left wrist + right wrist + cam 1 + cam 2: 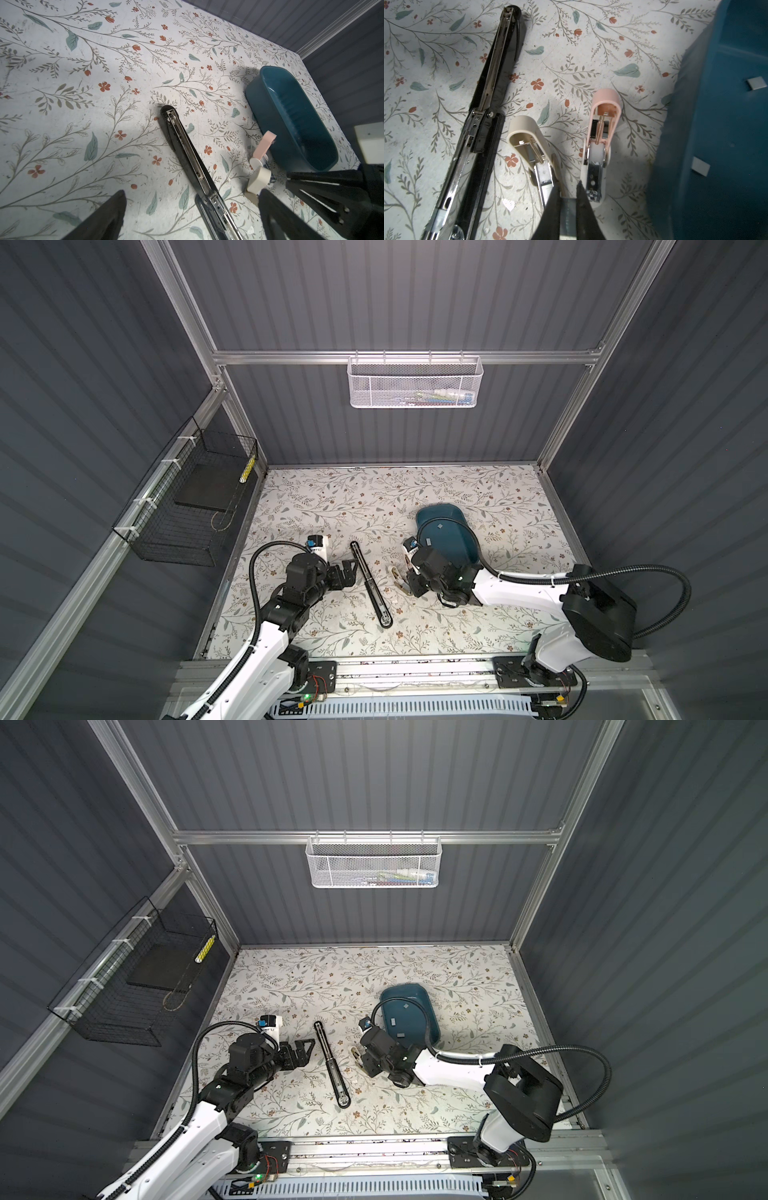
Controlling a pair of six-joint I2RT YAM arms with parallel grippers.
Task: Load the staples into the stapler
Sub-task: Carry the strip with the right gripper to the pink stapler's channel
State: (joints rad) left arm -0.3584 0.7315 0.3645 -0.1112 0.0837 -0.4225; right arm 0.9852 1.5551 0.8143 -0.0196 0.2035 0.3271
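Your right gripper (568, 187) has its jaws closed on 1 silver-grey staple strip (567, 216), which is pinched between the 2 black fingers (550, 207). In the right wrist view the gripper hangs low over the floral bench (332, 506), between 2 small staplers that lie opened with their metal magazines facing up. These are a beige stapler (529, 137) and a pink stapler (604, 116). You cannot tell from these views whether the strip touches either of them.

Your left gripper (349, 571) has its jaws spread wide and holds nothing. In both top views it sits just beside the long black stapler (370, 585), on that stapler's left. Its fingertips are well above the bench, and they do not touch the stapler.

The long black stapler lies flat near the middle of the bench. It is swung fully open, so its 2 halves form 1 straight line with the spring and rail facing up.

A teal tray (451, 511) stands just behind the right gripper, and the wrist covers its near end. In the right wrist view, 2 loose staple strips (757, 83) lie flat on the tray's floor, well apart from each other.
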